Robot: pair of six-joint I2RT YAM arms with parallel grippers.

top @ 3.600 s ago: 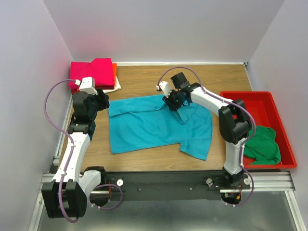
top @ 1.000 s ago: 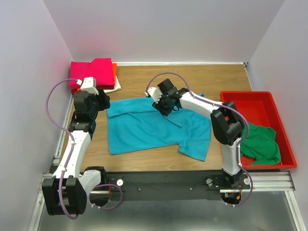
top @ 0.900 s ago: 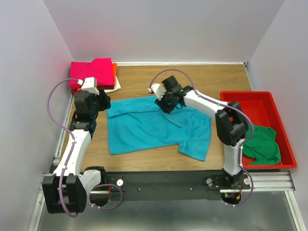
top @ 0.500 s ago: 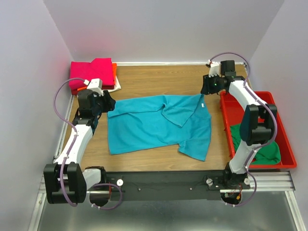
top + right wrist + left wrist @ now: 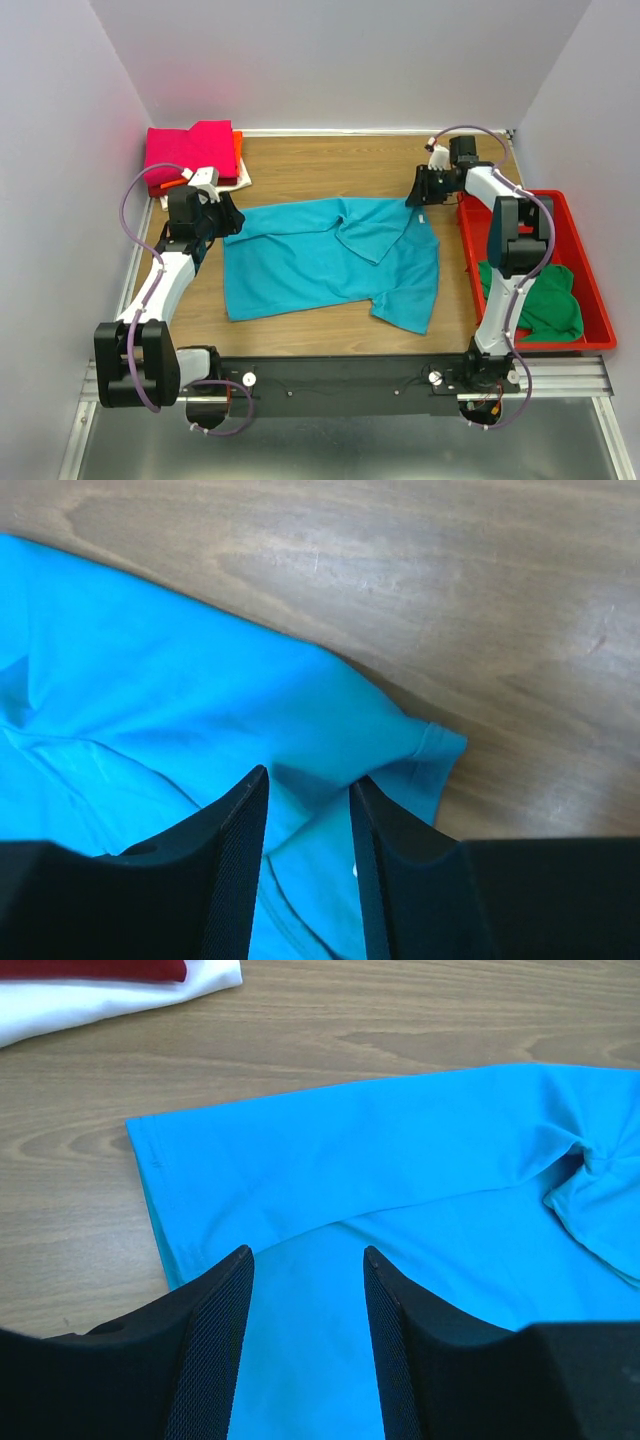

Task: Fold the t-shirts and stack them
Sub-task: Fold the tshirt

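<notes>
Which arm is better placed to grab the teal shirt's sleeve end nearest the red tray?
Right. The right arm has its jaws open over that sleeve end, while the left arm is over the opposite edge of the teal shirt.

**Inspector:** Condition of the right gripper (image 5: 307,777)?

**Recorder:** Jaws parted. Both black fingers (image 5: 225,860) fill the foreground, their textured inner faces showing. No pinch can be confirmed.

**Inspector:** What lies between them?

**Recorder:** The teal t-shirt (image 5: 150,700). A soft fold runs from ahead of the tips down into the gap, with shadow along it.

**Inspector:** And ahead of the tips?

**Recorder:** The cloth's edge crosses diagonally. Beyond it is the bare wooden table (image 5: 450,590). A stitched sleeve hem (image 5: 437,748) ends just ahead of one finger and outboard of it, lying on the wood.

**Inspector:** Anything further?

**Recorder:** A small white mark against that finger's inner face, too small to identify.
</notes>
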